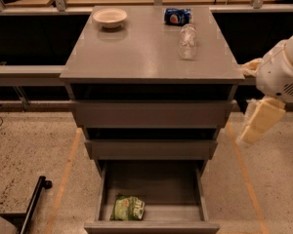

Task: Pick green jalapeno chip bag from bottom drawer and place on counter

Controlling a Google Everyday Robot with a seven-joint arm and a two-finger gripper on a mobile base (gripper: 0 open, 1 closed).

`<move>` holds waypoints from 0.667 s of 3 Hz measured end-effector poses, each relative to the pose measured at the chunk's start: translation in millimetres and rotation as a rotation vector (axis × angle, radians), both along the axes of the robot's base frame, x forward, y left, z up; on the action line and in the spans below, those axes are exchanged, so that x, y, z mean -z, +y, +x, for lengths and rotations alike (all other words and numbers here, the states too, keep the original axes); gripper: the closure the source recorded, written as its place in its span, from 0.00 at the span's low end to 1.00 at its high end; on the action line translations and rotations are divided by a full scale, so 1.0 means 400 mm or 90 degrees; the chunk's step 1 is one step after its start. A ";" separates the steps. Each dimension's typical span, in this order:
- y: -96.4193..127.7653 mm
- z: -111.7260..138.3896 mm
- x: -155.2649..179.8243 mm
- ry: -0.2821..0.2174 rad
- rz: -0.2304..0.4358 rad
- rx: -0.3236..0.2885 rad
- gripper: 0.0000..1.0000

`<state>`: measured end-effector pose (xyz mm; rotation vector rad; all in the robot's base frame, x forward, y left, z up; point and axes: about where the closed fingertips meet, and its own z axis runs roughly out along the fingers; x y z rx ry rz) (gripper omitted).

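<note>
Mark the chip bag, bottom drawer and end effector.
green jalapeno chip bag (128, 208): camera view, bag's middle.
bottom drawer (151, 226): camera view, front panel.
end effector (251, 130): camera view, right of cabinet, lower tip.

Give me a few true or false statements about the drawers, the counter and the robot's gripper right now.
The green jalapeno chip bag lies in the open bottom drawer, front left. True.
The white bowl sits in the middle drawer. False: it sits on the counter, back left.
The gripper hangs right of the drawer cabinet, apart from the bag. True.
The clear plastic bottle stands upright. False: it lies on its side on the counter, near the blue can.
</note>
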<state>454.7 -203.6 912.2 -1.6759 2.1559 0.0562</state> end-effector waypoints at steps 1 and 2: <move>0.035 0.037 0.116 0.012 0.041 0.004 0.00; 0.039 0.046 0.126 0.008 0.044 0.006 0.00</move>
